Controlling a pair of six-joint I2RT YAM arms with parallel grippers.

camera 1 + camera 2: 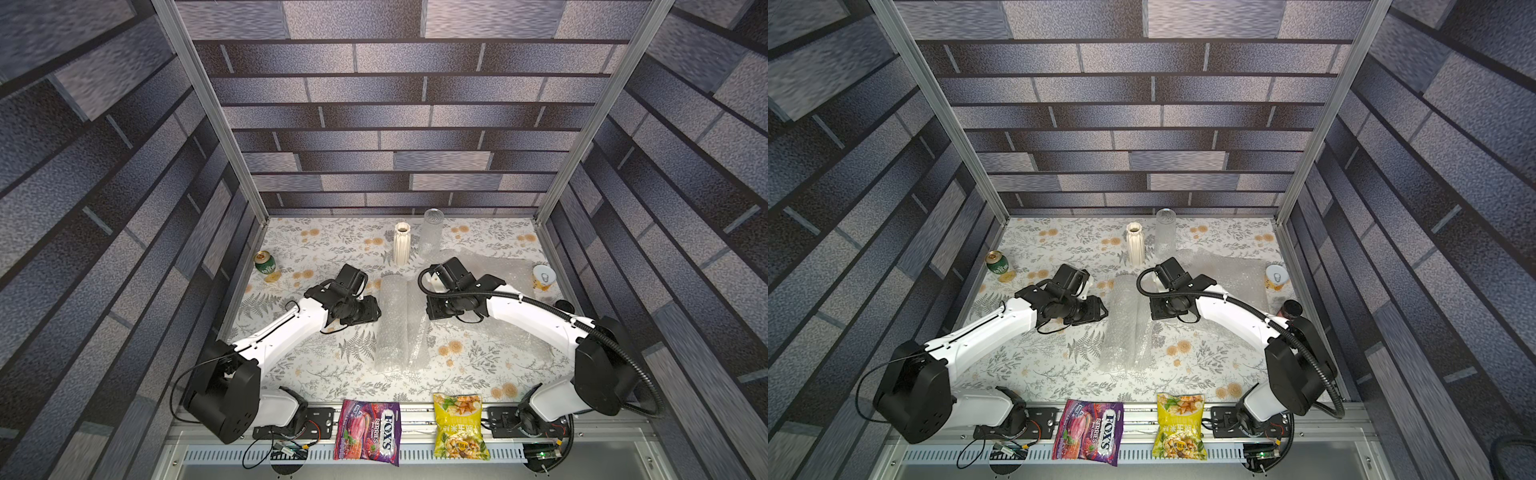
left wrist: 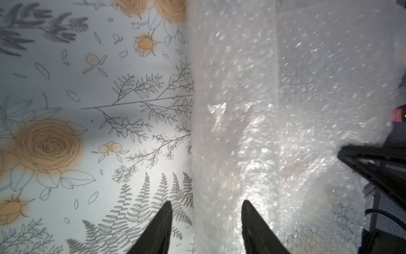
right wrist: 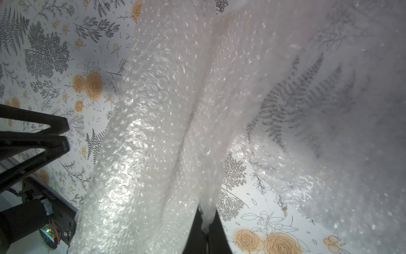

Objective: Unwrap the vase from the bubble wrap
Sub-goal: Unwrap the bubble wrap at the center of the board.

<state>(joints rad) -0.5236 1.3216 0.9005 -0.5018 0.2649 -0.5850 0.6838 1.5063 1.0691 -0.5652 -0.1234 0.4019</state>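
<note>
Two end effectors flank the bubble wrap (image 1: 399,320) lying on the counter (image 1: 311,374) between them: we see the right end effector (image 3: 206,211) clamped on a fold of it, the left end effector (image 2: 206,204) parted at its edge.

table (image 1: 316,374): floral cloth, grey ferns and orange roses.
bubble wrap (image 1: 397,328): long roll at the centre, lying from 12 to 6 o'clock.
loose sheet (image 1: 503,266): flat at 2 o'clock, partly under the right arm.
left gripper (image 1: 369,312): just beside the roll's 9 o'clock flank; jaws hidden from here.
right gripper (image 1: 433,309): at the roll's 3 o'clock flank; jaws hidden too.
white ribbed vase (image 1: 402,249): upright at 12 o'clock.
glass vase (image 1: 432,232): upright, just beside it at 1 o'clock.
green can (image 1: 264,262): 10 o'clock edge.
yellow can (image 1: 543,277): 3 o'clock edge.
purple bag (image 1: 368,432), yellow bag (image 1: 459,428): 6 o'clock, on the rail.
</note>
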